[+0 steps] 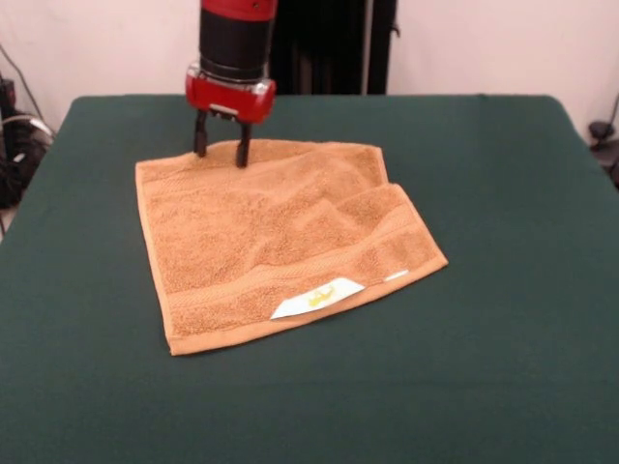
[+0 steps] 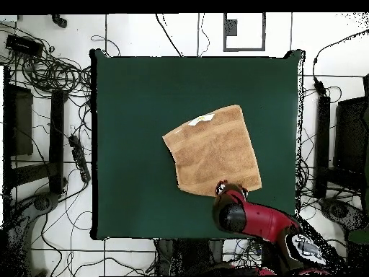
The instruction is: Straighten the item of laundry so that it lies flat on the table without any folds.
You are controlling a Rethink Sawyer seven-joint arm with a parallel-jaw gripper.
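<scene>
We see our fingers (image 1: pixel 221 147) spread wide astride the towel's (image 1: pixel 280 237) far hem; the towel spreads mid-counter (image 1: pixel 503 367) toward the camera, one side corner folded over.

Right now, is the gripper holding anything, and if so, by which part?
No, nothing. The gripper has its fingers spread at the towel's far hemmed edge, tips touching the cloth, but no pinch is visible and the towel lies on the table.
</scene>
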